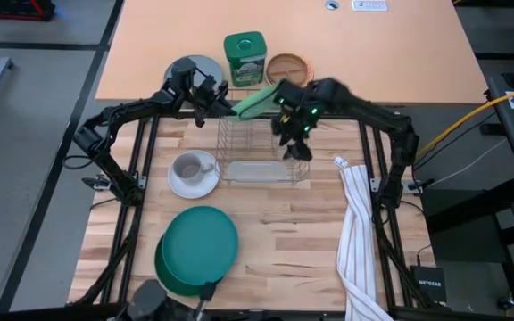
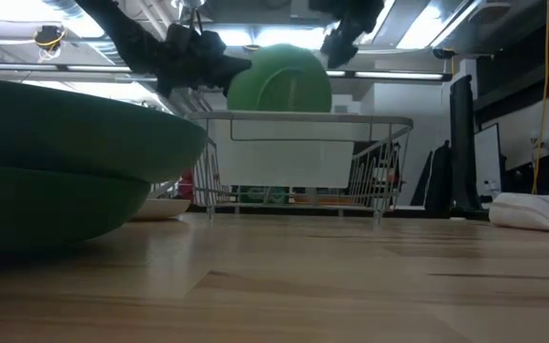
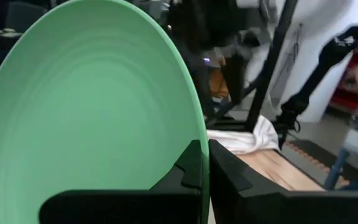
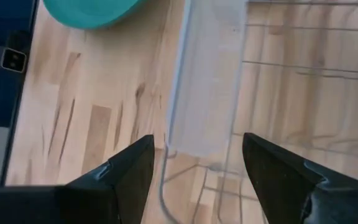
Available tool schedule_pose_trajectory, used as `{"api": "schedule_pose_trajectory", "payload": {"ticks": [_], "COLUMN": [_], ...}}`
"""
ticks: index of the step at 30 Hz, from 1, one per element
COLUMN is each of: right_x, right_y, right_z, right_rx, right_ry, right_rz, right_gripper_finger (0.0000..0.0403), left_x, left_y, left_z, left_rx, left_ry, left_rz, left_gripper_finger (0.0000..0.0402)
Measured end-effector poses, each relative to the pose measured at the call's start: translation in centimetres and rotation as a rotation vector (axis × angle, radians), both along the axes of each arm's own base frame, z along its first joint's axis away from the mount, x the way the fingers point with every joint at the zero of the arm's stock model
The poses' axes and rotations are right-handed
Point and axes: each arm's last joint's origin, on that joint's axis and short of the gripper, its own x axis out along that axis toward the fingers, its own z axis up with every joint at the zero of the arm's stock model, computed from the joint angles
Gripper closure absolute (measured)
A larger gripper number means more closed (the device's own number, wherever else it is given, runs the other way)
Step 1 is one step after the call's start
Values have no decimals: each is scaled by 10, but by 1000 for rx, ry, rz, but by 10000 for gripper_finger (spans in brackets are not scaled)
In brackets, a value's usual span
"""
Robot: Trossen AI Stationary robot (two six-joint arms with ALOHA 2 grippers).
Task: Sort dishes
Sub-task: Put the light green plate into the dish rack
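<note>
Left gripper [image 1: 224, 101] fingers pinch the smooth light-green round plate [image 1: 255, 101] above the wire dish rack [image 1: 266, 147], near the right gripper [image 1: 294, 150], fingers spread.

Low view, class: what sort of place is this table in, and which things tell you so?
Probably a lab or workshop, not a home kitchen. Long ceiling lights and exposed ducting run overhead, a dark monitor stands behind, and the wire dish rack sits on a bare wooden table.
</note>
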Motion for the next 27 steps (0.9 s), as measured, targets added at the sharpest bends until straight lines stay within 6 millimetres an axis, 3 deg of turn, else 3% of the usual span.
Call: {"api": "schedule_pose_trajectory", "payload": {"ticks": [5,10,17,23,27], "right_x": [15,21,24,23,12], "right_y": [1,-1,11,11,7], "right_z": [-27,-42,-62,-56,-29], "right_rx": [-12,-6,25,-12,-115], "right_ry": [-33,-60,-10,-30,-80], "right_rz": [17,-11,30,27,-20], "right_gripper_finger": [157,157,157,157,157], "left_x": [-13,-23,-28,-27,-27], "left_y": [11,20,23,23,23], "left_z": [0,0,1,1,2], "left_rx": [-46,-92,-143,-170,-223], "left_ry": [17,32,48,56,69], "left_rz": [50,90,107,99,99], "left_gripper_finger": [401,401,401,401,401]}}
